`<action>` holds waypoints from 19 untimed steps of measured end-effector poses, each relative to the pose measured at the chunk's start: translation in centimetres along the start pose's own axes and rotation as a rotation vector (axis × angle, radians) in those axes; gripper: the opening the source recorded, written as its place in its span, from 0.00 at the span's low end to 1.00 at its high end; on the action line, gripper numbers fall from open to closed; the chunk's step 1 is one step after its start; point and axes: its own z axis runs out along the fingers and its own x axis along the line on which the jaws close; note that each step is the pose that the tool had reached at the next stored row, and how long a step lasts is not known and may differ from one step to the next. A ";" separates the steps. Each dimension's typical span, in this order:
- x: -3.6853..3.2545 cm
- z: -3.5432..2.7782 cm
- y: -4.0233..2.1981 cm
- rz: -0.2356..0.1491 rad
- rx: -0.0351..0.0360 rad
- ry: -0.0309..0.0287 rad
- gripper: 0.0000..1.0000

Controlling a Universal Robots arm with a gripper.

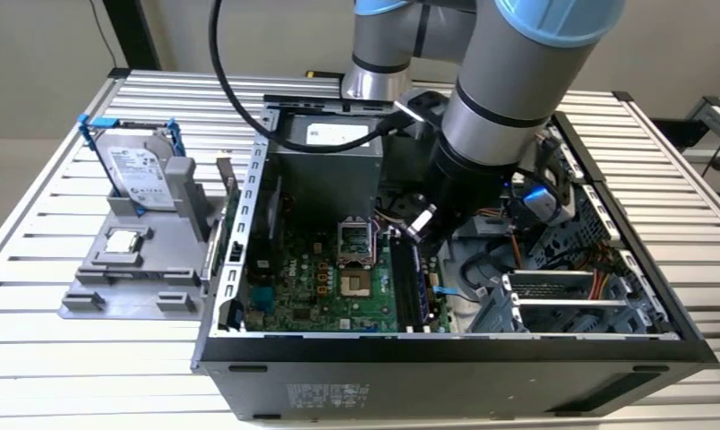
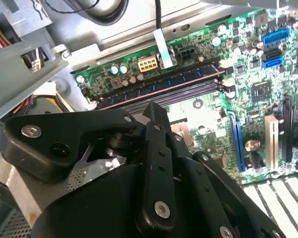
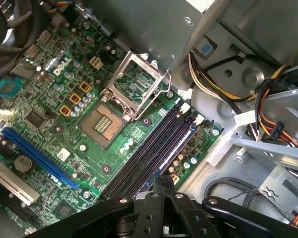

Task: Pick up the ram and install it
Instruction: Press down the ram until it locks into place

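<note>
My gripper (image 1: 423,228) is down inside the open computer case, right above the black memory slots (image 1: 410,282) at the motherboard's edge. In both wrist views its black fingers (image 3: 159,186) are pressed together with nothing visible between them, and their tips hover over the slots (image 3: 149,158). The ram (image 2: 174,82) shows in the second wrist view as a long thin stick with a row of dark bluish chips. It stands on edge in one of the slots, just beyond my fingertip (image 2: 156,111). I cannot tell if the tips touch it.
The open processor socket (image 1: 354,246) lies beside the slots. Power cables (image 3: 213,84) and the drive cage (image 1: 575,296) crowd the exterior view's right. Outside the case, a grey stand (image 1: 133,278) carries a hard drive (image 1: 139,170) and a small silver chip (image 1: 121,240).
</note>
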 end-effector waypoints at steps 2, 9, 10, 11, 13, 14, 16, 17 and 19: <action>-0.05 -0.01 -0.04 -0.017 -0.0008 0.0007 0.00; -0.12 -0.02 -0.11 -0.077 -0.0011 0.0028 0.00; -0.14 -0.02 -0.12 -0.087 -0.0011 0.0033 0.00; -0.15 -0.02 -0.12 -0.098 -0.0011 0.0040 0.00; -0.17 -0.02 -0.14 -0.119 -0.0013 0.0052 0.00; -0.18 -0.02 -0.15 -0.130 -0.0014 0.0058 0.00; -0.21 -0.02 -0.17 -0.152 -0.0014 0.0069 0.00; -0.22 -0.02 -0.18 -0.162 -0.0015 0.0074 0.00; -0.23 -0.02 -0.19 -0.185 -0.0014 0.0085 0.00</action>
